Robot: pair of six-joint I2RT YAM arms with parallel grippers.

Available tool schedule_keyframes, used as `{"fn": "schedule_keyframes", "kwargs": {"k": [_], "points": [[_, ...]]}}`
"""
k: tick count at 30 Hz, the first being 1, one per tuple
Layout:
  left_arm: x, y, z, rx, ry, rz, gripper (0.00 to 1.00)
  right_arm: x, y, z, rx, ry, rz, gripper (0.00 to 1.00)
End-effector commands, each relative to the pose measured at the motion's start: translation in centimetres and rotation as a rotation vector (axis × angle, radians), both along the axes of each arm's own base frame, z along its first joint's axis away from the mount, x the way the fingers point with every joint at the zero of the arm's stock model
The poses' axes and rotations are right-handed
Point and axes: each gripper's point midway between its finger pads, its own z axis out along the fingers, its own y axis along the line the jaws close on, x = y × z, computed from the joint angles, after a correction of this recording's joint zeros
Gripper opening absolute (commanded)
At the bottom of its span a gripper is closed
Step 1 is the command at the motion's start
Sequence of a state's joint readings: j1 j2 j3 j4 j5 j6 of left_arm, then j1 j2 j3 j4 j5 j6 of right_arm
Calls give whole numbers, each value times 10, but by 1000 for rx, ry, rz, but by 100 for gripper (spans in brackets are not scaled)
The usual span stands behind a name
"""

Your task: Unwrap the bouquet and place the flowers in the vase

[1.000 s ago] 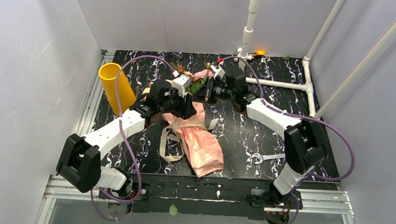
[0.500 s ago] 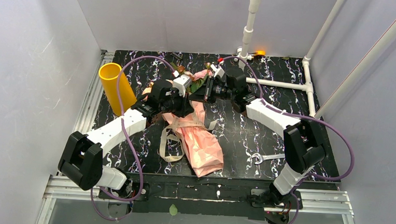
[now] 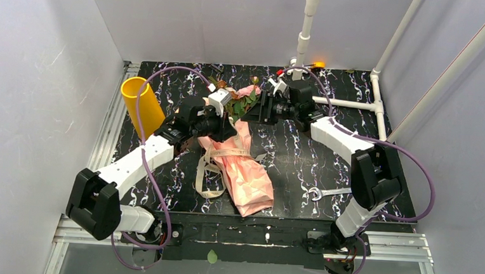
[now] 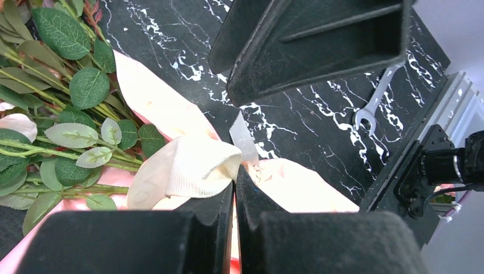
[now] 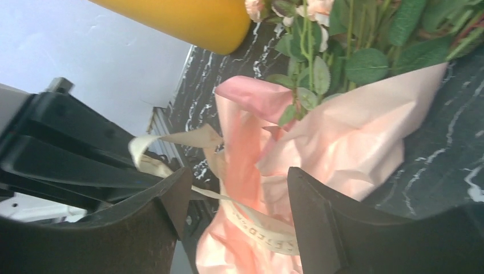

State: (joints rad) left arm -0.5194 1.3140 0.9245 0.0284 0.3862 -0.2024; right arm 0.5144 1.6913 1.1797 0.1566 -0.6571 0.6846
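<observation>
**Inspector:** Location of the bouquet?

**Assessor:** The bouquet lies on the worktop at the centre of the top view. Its wrapped end points to the lower edge and the flowers to the upper edge. The pink paper is on. The ribbon crosses the paper, and loose loops lie on the worktop to its left.

**Inspector:** The vase?

**Assessor:** The vase stands at the upper left of the worktop, apart from the bouquet. No flowers are in it. In the right wrist view it shows along the top edge, close to the flower heads.

**Inspector:** Left fingers?

**Assessor:** The left fingers are closed tight at the bottom centre of the left wrist view. A cream fold of ribbon meets the tips and appears pinched there. Leaves and stems fill the left of that frame, over the paper.

**Inspector:** Right fingers?

**Assessor:** The right fingers stand wide apart and hold nothing. Through the gap show the paper and a strip of ribbon, which runs left toward the other arm. In the top view they sit just right of the flowers, at upper centre.

**Inspector:** Other items?

**Assessor:** A wrench lies at the lower right of the worktop, well apart from the bouquet. White pipes rise at the far edge.
</observation>
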Motion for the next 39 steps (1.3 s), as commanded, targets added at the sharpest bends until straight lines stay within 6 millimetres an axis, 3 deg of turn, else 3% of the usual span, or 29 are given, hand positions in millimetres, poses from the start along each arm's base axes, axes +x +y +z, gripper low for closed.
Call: {"fn": "schedule_keyframes", "kwargs": {"k": [1, 6, 12, 17, 20, 27, 29, 31, 34, 35, 39], "points": [[-5, -1, 43, -59, -82, -49, 0, -9, -9, 10, -17, -104, 78, 74], [-3, 2, 70, -103, -125, -59, 0, -29, -11, 13, 31, -156, 139, 98], [-12, -3, 99, -187, -122, -120, 0, -44, -8, -1, -5, -193, 172, 98], [-15, -6, 113, -226, -120, -144, 0, -58, 7, -7, -30, -222, 230, 91], [-18, -7, 120, -255, -120, -164, 0, -64, 14, -9, -52, -235, 258, 76], [-18, 3, 139, -292, -138, -151, 0, -59, 15, 8, -67, -276, 261, 26], [-17, 6, 143, -296, -148, -139, 0, -56, 14, 20, -63, -306, 246, 11], [-19, 9, 137, -277, -147, -141, 1, -44, 9, 47, -78, -357, 198, 1], [-36, 23, 122, -181, -153, -168, 52, -38, -8, 110, -64, -503, 159, 1], [-40, 31, 119, -141, -168, -161, 62, -43, -13, 123, -66, -541, 166, 1], [-61, 64, 95, 10, -201, -147, 75, -61, -35, 160, -70, -687, 165, 1]]}}
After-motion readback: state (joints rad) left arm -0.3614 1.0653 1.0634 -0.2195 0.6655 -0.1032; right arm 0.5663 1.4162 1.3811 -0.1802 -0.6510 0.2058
